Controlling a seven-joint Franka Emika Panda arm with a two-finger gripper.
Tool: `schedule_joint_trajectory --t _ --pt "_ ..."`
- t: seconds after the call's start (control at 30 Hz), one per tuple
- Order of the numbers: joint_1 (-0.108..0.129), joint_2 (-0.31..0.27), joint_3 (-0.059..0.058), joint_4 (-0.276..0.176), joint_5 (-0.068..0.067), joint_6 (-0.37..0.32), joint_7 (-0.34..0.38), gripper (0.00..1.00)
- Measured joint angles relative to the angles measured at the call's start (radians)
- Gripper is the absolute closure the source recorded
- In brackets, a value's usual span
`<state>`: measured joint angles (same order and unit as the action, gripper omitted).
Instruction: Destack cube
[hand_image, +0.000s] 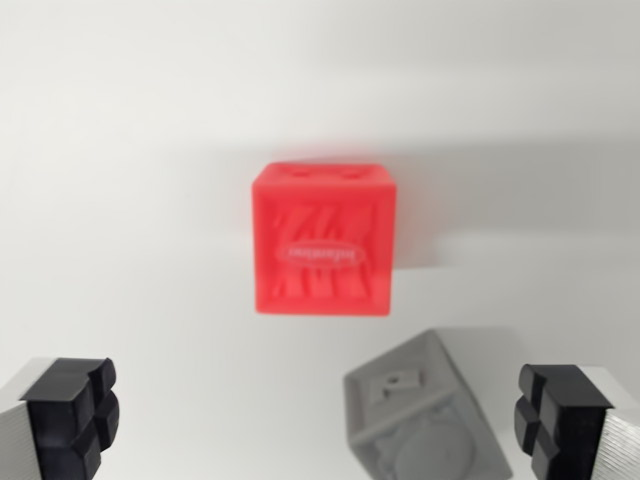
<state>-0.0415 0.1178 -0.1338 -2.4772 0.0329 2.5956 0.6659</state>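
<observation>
We see the red cube (322, 240) at frame centre on the white worktop (120, 150), the grey cube (425, 420) apart at lower right. Nothing is stacked, so destacking looks done. Our claw (315, 415) gapes wide, empty.

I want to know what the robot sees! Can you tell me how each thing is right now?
red cube: sitting flat on the white surface, alone, nothing on top, not held.
grey cube: on the surface, turned at an angle, apart from the red one, partly cut off by the picture's bottom edge.
gripper: open, empty; fingertips spread wide.
</observation>
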Motion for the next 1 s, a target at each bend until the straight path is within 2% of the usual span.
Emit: schedule_joint_trajectory --t 0.17,0.53,1.0 --pt "0.0 -0.059 -0.001 0.004 -0.015 -0.061 0.011 0.0" --pt "-0.001 -0.157 -0.001 0.029 -0.036 -0.182 0.026 0.0" --pt "-0.001 -0.244 -0.001 0.079 -0.049 -0.32 0.037 0.0"
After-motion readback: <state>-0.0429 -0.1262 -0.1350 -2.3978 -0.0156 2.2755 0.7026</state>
